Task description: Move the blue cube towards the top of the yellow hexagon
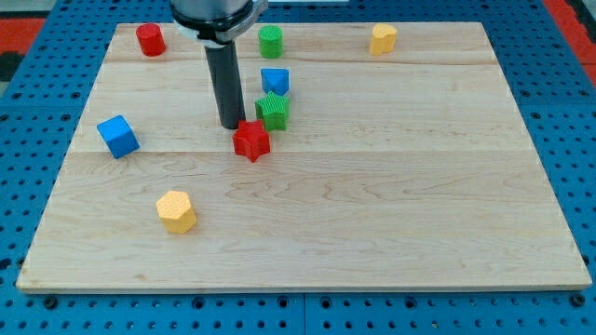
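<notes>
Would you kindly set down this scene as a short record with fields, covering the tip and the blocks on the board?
tip: my tip at the red star's upper left, close or touching
red star: board middle
green star: just above-right of red star
blue block: behind green star
blue cube: view's left
yellow hexagon: lower left, below blue cube
red cylinder: top left
green cylinder: top middle
yellow block: top right

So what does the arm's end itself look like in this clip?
A straight, smooth dark rod, round in section, hangs from a wider black and silver mount at the view's top. My tip is plain and blunt. No cables or markings show.
</notes>
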